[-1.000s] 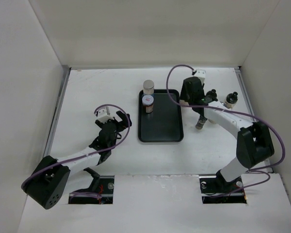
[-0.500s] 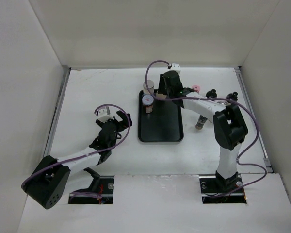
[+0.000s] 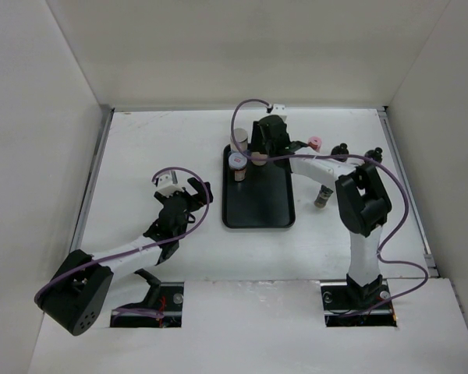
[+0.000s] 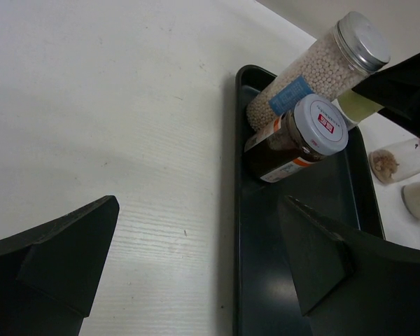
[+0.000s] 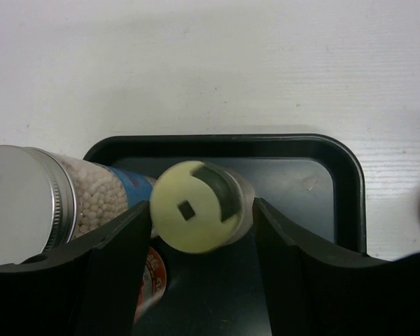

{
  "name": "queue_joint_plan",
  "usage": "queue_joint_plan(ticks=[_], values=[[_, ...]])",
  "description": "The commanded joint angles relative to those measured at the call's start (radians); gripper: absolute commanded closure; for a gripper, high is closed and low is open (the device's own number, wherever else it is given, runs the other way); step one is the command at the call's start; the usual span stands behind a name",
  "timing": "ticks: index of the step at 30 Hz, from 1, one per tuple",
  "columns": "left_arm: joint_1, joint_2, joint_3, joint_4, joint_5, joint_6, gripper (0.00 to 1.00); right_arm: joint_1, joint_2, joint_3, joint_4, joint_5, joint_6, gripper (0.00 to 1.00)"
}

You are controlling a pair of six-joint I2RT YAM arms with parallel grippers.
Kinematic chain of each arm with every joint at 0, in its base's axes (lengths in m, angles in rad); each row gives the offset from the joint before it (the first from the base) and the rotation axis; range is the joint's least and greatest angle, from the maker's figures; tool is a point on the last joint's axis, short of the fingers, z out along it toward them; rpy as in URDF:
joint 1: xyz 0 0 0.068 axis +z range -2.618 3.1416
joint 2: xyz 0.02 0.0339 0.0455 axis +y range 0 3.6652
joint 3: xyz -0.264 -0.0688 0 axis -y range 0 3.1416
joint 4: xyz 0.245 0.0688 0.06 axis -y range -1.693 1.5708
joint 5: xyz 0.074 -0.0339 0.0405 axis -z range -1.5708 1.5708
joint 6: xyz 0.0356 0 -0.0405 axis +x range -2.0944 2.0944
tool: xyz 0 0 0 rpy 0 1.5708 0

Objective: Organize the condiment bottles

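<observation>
A yellow-capped bottle [image 5: 192,206] stands in the far left part of the black tray [image 5: 301,175], between the fingers of my right gripper [image 5: 201,210]. The jaws sit close on either side, slightly parted from it. Just left of it are a tall silver-capped bottle [image 3: 239,139] of white beads with a blue label and a brown jar [image 3: 237,162] with a white and red lid. My left gripper [image 3: 195,191] hovers open and empty over the table left of the tray. A pink-capped bottle [image 3: 313,142] and two black-capped bottles [image 3: 341,149] stand right of the tray.
One more small bottle [image 3: 322,199] stands off the tray's right edge. White walls enclose the table on three sides. The right arm's purple cable [image 3: 242,113] loops above the tray's far end.
My right arm swung left from beside the tray to its far left corner with the yellow-capped bottle, and its jaws have widened. The left arm has not moved.
</observation>
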Motion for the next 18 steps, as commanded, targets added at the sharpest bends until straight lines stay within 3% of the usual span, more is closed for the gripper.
queue_joint_plan(ticks=[1,10,18], values=[[-0.005,-0.001,0.002,0.052,0.009,-0.010,0.00,0.003,0.005,0.043,0.041,-0.006,0.015,0.33],[-0.006,-0.008,-0.001,0.052,0.009,-0.010,0.00,0.002,-0.148,-0.064,0.041,0.008,0.033,0.29],[-0.003,-0.008,-0.001,0.052,0.009,-0.010,0.00,-0.115,-0.358,-0.245,0.082,-0.018,0.047,0.21]])
